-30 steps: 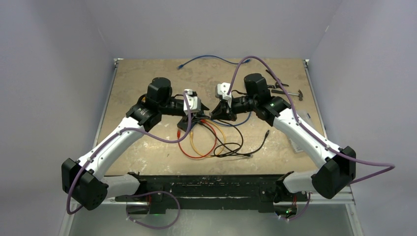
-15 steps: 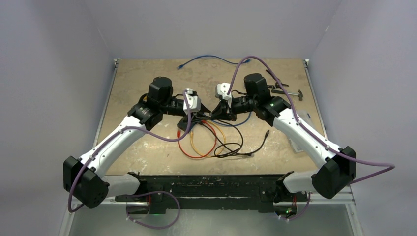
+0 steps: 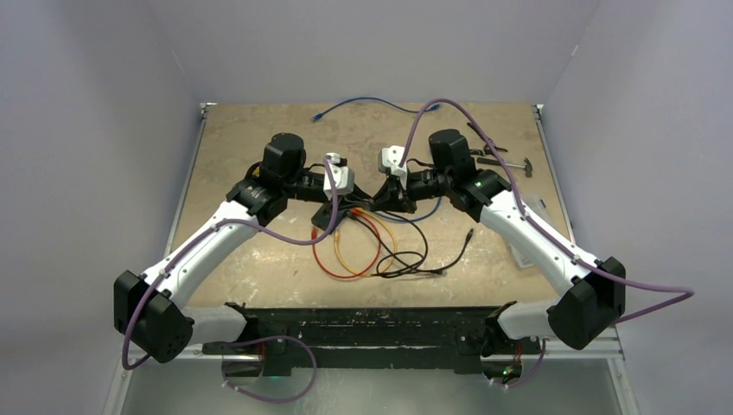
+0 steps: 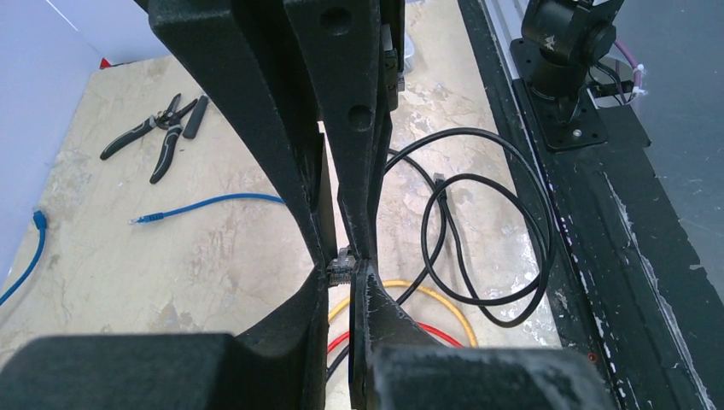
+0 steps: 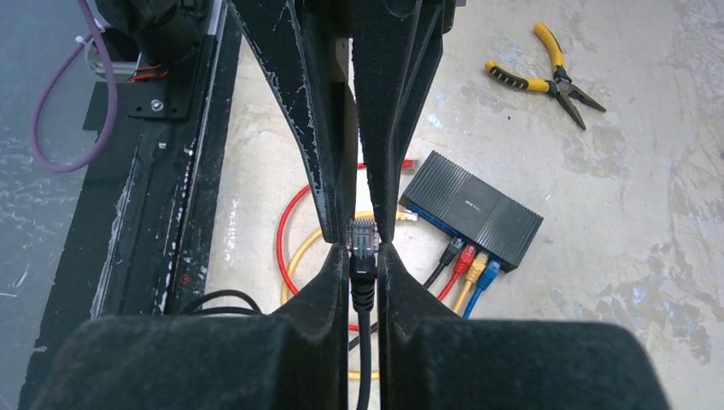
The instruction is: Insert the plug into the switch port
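Observation:
The plug [image 5: 363, 235] is a clear connector on a black cable. My right gripper [image 5: 363, 245] is shut on its black boot, with the clear tip sticking out in front. My left gripper [image 4: 344, 266] meets it head-on and its fingertips pinch the plug's tip [image 4: 344, 261]. In the top view the two grippers, left [image 3: 359, 201] and right [image 3: 374, 202], touch tip to tip above mid-table. The switch [image 5: 474, 209] lies flat on the table below, with black, red, yellow and blue plugs in its sockets. It also shows in the top view [image 3: 326, 218].
Yellow-handled pliers [image 5: 546, 73] lie beyond the switch. Black-handled pliers [image 4: 158, 141] and a loose blue cable [image 4: 205, 205] lie on the right side. Red, yellow and black cable loops [image 3: 372, 251] trail toward the near edge. Black base rail [image 3: 372, 324] runs along the front.
My left arm has shifted slightly toward the far right, bringing its gripper closer onto the plug. The right arm has stayed still with the plug.

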Controlling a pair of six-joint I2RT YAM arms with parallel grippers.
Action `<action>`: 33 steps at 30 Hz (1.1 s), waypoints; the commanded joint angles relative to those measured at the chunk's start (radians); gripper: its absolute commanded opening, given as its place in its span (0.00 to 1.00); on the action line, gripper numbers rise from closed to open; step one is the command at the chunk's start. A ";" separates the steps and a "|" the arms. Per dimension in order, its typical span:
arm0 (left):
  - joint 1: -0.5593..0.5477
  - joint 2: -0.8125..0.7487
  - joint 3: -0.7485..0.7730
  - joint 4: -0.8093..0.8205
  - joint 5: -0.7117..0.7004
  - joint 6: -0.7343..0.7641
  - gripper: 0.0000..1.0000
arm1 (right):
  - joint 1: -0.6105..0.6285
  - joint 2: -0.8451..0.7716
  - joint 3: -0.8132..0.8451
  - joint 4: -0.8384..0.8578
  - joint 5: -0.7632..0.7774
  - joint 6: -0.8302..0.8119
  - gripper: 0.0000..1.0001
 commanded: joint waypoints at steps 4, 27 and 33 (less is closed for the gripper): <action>0.012 -0.011 0.009 0.035 0.027 -0.019 0.00 | 0.004 -0.036 -0.042 0.132 -0.083 0.059 0.28; 0.101 -0.180 -0.395 0.978 -0.035 -0.793 0.00 | -0.098 -0.255 -0.501 0.986 0.036 0.573 0.48; 0.101 -0.188 -0.411 0.993 -0.025 -0.820 0.00 | -0.099 -0.228 -0.467 0.991 -0.044 0.571 0.47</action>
